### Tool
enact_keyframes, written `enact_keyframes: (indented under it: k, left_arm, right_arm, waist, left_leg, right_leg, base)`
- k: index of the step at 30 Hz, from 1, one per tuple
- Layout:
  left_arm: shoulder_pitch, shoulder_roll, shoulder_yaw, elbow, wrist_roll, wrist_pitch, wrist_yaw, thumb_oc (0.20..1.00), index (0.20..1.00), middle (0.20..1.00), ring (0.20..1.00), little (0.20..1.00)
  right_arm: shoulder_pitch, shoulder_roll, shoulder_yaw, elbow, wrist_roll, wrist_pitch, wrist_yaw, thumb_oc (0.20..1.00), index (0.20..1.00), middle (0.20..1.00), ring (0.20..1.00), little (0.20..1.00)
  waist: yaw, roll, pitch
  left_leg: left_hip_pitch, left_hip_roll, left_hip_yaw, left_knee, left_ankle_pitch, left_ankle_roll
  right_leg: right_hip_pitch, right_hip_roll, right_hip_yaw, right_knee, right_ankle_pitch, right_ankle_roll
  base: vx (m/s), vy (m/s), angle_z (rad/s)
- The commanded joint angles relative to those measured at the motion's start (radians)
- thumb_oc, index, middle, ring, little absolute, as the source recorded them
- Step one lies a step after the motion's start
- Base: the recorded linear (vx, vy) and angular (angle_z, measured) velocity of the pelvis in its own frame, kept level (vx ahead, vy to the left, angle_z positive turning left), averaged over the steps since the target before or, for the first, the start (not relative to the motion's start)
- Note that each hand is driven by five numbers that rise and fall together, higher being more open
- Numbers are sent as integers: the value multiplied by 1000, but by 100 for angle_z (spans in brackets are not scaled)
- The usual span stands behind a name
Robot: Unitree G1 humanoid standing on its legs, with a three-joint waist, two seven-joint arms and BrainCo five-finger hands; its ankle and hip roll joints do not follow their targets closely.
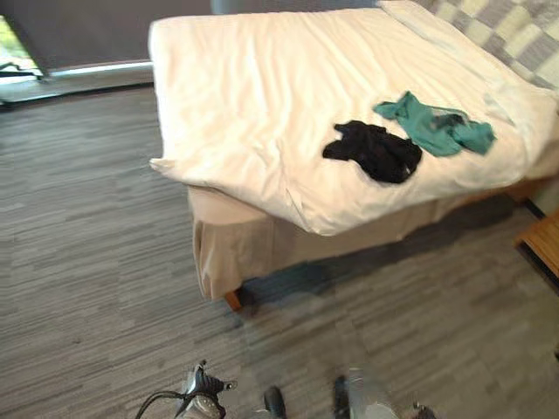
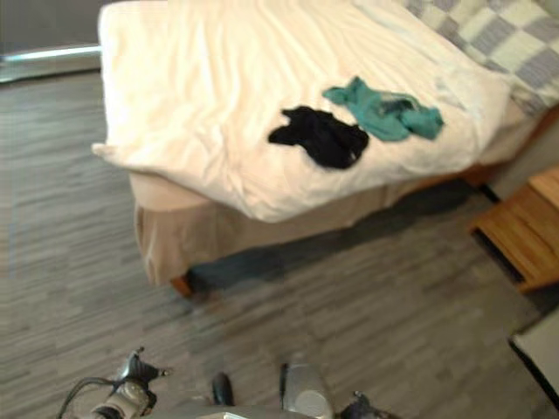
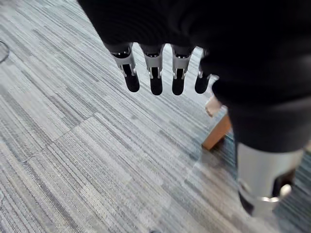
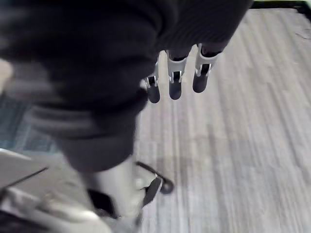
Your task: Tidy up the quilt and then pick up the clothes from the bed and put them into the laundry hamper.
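Fingers (image 3: 155,73) of the left hand (image 3: 160,29) hang straight and slightly apart above grey striped carpet (image 3: 73,145), holding nothing. Fingers (image 4: 175,80) of the right hand (image 4: 146,43) likewise hang straight and relaxed over the same carpet, empty. Both hands are well above the floor, well apart from the bed (image 1: 262,236) and from the clothes on it. Farther out, a cream quilt (image 1: 253,113) covers the bed, wrinkled, its near corner drooping over the edge. A black garment (image 1: 374,151) lies crumpled on the quilt near the bed's near edge. A teal garment (image 1: 434,125) lies just beside it, on its far right side, with their edges nearly touching. A wooden side table (image 2: 528,231) stands right of the bed.
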Motion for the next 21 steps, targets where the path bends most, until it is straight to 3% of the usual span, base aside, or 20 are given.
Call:
enact_keyframes:
  k: [1, 3, 4, 5, 7, 8, 9, 11, 14, 17, 18, 20, 21]
  left_arm:
    - [-1, 39, 15, 9, 36, 12, 1, 1000, 1000, 1000, 1000, 1000]
    - [5, 31, 30, -2, 9, 3, 11, 1000, 1000, 1000, 1000, 1000]
    - [5, 31, 30, -2, 9, 3, 11, 1000, 1000, 1000, 1000, 1000]
    - [-7, 20, 36, -25, -44, -8, 33, 1000, 1000, 1000, 1000, 1000]
    - [-9, 12, 45, -37, -80, -12, 48, 1000, 1000, 1000, 1000, 1000]
    - [-4, -8, 62, -56, -123, -29, 53, 1000, 1000, 1000, 1000, 1000]
    - [-4, -8, 62, -56, -123, -29, 53, 1000, 1000, 1000, 1000, 1000]
    - [1, -14, 88, -85, -183, -52, 60, 1000, 1000, 1000, 1000, 1000]
    - [9, -4, 98, -104, -206, -65, 58, 1000, 1000, 1000, 1000, 1000]
    - [27, 73, 111, -420, -228, -127, 92, 1000, 1000, 1000, 1000, 1000]
    - [28, 73, 111, -421, -228, -127, 92, 1000, 1000, 1000, 1000, 1000]
    - [31, 141, 116, -574, -190, -144, 122, 1000, 1000, 1000, 1000, 1000]
    - [31, 179, 132, -660, -169, -157, 143, 1000, 1000, 1000, 1000, 1000]
  right_arm:
    - [-37, -44, -11, 10, -19, 13, 6, 1000, 1000, 1000, 1000, 1000]
    - [-47, -63, 6, 5, -45, 14, 5, 1000, 1000, 1000, 1000, 1000]
    - [-48, -62, 6, 5, -45, 14, 5, 1000, 1000, 1000, 1000, 1000]
    - [-55, -79, 9, 0, -45, 11, -6, 1000, 1000, 1000, 1000, 1000]
    - [-54, -86, 5, -1, -40, 11, -15, 1000, 1000, 1000, 1000, 1000]
    - [-50, -90, 10, 12, -46, 15, -8, 1000, 1000, 1000, 1000, 1000]
    - [-50, -90, 10, 12, -46, 15, -8, 1000, 1000, 1000, 1000, 1000]
    - [-38, -90, 7, 17, -30, 8, 13, 1000, 1000, 1000, 1000, 1000]
    - [-9, -88, -37, 22, 29, 1, 42, 1000, 1000, 1000, 1000, 1000]
    - [21, -82, -136, -8, 106, -9, 7, 1000, 1000, 1000, 1000, 1000]
    - [21, -82, -136, -9, 105, -9, 7, 1000, 1000, 1000, 1000, 1000]
    - [23, -74, -140, -33, 121, -21, 2, 1000, 1000, 1000, 1000, 1000]
    - [31, -67, -143, -45, 129, -28, -4, 1000, 1000, 1000, 1000, 1000]
  waist:
    - [-2, -31, 55]
    - [-2, -19, 62]
    - [-3, -19, 59]
    - [1, -27, 85]
    - [-1, -31, 91]
    - [0, -16, 74]
    - [0, -16, 75]
    - [8, 14, 33]
    - [0, 21, 4]
    - [-1, -7, 6]
    - [1, -7, 3]
    - [9, -17, 24]
    - [9, -16, 35]
  left_leg:
    - [-9, 59, -24, 54, -48, -141]
    - [-55, 64, -58, 188, -78, -154]
    - [-61, 64, -58, 190, -77, -155]
    - [-178, 73, -73, 379, -58, -180]
    - [-212, 93, -51, 408, -44, -186]
    - [-185, 140, 13, 295, -16, -194]
    - [-184, 140, 13, 293, -16, -194]
    - [-163, 186, 30, 123, 63, -219]
    - [-140, 186, 28, 74, 68, -216]
    - [-106, 136, 43, 45, 43, -195]
    - [-110, 137, 45, 45, 44, -195]
    - [-93, 117, 44, 29, 37, -175]
    - [-80, 116, 41, 13, 31, -171]
  right_leg:
    - [163, 9, 26, -204, 182, 2]
    - [179, 3, 16, -189, 174, -15]
    - [176, 3, 16, -190, 176, -15]
    - [195, -15, -20, -184, 161, -48]
    - [212, -24, -49, -192, 150, -59]
    - [251, -38, -98, -235, 140, -44]
    - [252, -38, -98, -236, 140, -44]
    - [279, -53, -137, -258, 141, -20]
    - [306, -68, -153, -257, 131, -3]
    - [287, -125, -142, -157, 162, 32]
    - [284, -124, -140, -158, 164, 31]
    - [233, -131, -116, -45, 219, 41]
    - [204, -114, -102, -6, 210, 38]
  base:
    - [267, -243, 92]
    - [175, -222, 81]
    - [21, -199, 53]
    - [-51, -144, 46]
    - [8, -60, 92]
    - [70, 60, 108]
    - [212, 189, 93]
    - [211, 198, 37]
    - [232, 225, 19]
    - [175, 312, 0]
    - [69, 172, 6]
    - [69, 147, 18]
    - [98, 111, 11]
